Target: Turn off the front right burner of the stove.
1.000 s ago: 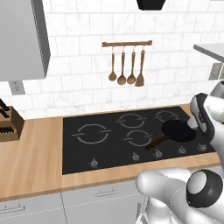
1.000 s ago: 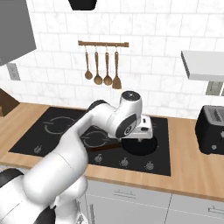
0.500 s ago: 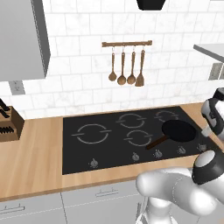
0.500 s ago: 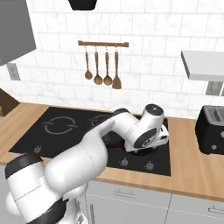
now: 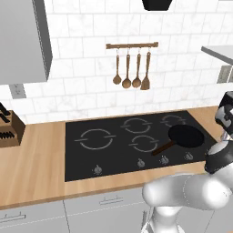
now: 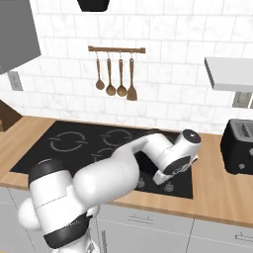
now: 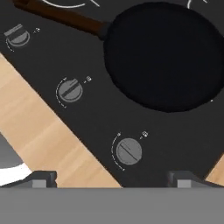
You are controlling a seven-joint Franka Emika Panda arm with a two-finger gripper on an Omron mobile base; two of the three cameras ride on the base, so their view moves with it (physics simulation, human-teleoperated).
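Observation:
The stove is a flat black glass cooktop set in a wood counter, with grey ring burners and a row of small round knobs along its front. A black frying pan sits on the right front burner. In the hand view, my gripper hangs open just above the front strip. Its two dark fingertips stand wide apart on either side of a grey knob. Two more knobs run off to the left, and the pan lies beyond. From the right base, my gripper points down at the stove's right front corner.
A black toaster stands on the counter right of the stove, under a grey shelf. Wooden utensils hang on a rail on the tiled wall. A knife block sits far left. The pan's brown handle points toward the knob row.
The arm has swung to the right and dropped, carrying the hand from above the pan to the knob row at the stove's front right. The pan and knobs stay put.

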